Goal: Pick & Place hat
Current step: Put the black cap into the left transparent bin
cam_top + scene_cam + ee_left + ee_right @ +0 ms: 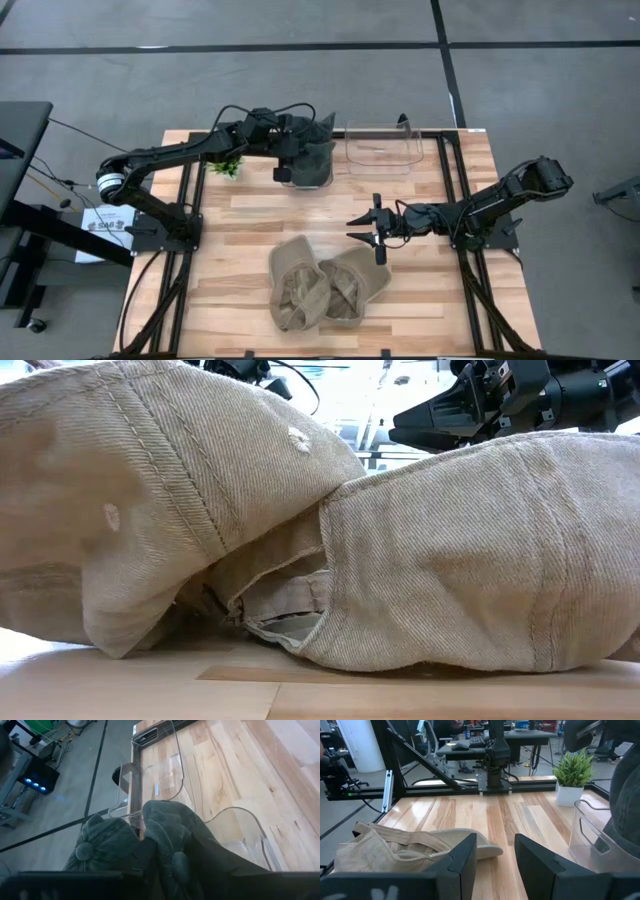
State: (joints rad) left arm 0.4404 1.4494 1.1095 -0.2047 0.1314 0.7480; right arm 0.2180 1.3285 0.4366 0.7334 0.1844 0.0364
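Two beige hats point(300, 290) point(350, 285) lie side by side on the table near its front edge; the low view shows them close up point(150, 480) point(480, 550). Dark grey-green hats point(315, 150) sit piled in a clear bin point(303, 182) at the back. My left gripper point(287, 152) is over that bin, open, with a fold of a dark hat point(170, 827) between its fingers. My right gripper point(375, 228) hovers open just beyond the beige hats, nothing between its fingers point(495, 860). My left gripper comes slanting down from the table's left side. Its fingers point(145, 865) stand on either side of a raised fold of the top dark hat point(172, 860), which rests on the pile in the bin. I cannot tell whether the fingers touch the cloth.
A second clear bin point(385, 150) stands to the right of the first, at the back. A small potted plant point(228, 167) is at the back left. Bare wood lies between the bins and the beige hats. Black frame rails run along the table's sides.
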